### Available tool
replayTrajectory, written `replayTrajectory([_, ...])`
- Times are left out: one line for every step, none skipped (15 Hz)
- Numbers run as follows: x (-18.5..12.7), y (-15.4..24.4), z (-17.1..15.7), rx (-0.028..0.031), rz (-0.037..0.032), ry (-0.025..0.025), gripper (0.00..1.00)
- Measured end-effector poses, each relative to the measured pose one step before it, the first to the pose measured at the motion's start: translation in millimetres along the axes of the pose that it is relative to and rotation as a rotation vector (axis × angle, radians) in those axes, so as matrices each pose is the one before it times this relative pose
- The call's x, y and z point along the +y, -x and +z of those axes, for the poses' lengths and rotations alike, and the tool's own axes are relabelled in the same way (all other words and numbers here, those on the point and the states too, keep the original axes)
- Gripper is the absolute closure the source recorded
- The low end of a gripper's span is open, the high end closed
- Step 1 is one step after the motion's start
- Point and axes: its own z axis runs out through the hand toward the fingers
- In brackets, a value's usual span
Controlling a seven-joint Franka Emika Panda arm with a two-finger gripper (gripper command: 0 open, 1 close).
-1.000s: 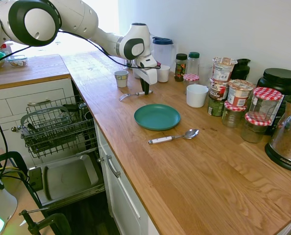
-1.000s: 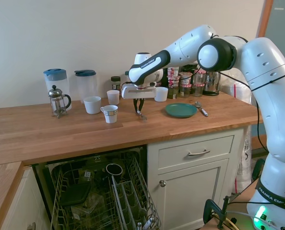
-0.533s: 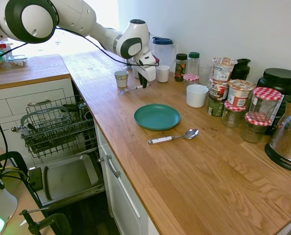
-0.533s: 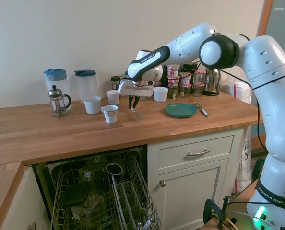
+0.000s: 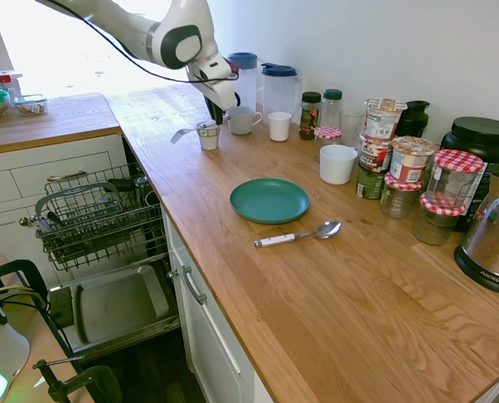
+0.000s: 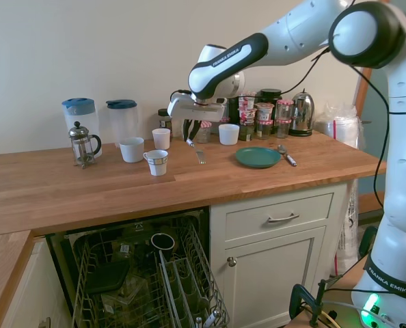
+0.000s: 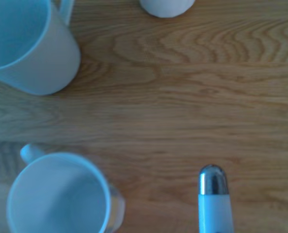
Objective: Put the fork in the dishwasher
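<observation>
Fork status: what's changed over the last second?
The tool, shut on the fork, has lifted it clear of the counter and carried it away from the teal plate, toward the mugs and the end of the counter above the open dishwasher. The fork is held nearly level. The plate, spoon, mugs and jars have not moved.

The gripper's [image 6: 189, 142] fingertips are too small and dark in both outside views to show their grip on the fork [image 6: 198, 154]. Up close, only a blurred white handle with a metal end [image 7: 213, 199] rises from the picture's edge. The dishwasher's [image 6: 141, 273] racks run off the frame below.
</observation>
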Motion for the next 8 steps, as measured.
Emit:
replayTrajectory([7.80,14.51,-12.85,-0.00272,-0.01346,-0.01168,1.00])
replayTrajectory([8.28,14.74,-10.70,0.00037,-0.00986,-0.02141,1.00])
replayTrajectory([7.66,14.15,-9.19,0.00005,-0.00257,-0.03193,1.00])
replayTrajectory([8.36,14.31,-6.94,-0.00122,0.00291,-0.03825,1.00])
replayTrajectory([9.37,13.91,-4.68,0.00455,0.00002,-0.03745,1.00])
replayTrajectory([10.70,14.64,-3.20,0.01202,-0.00814,-0.03598,1.00])
replayTrajectory([11.07,14.02,-1.85,0.00847,-0.00977,-0.02469,1.00])
replayTrajectory([10.60,13.26,-1.94,-0.00025,-0.01313,-0.00780,1.00])
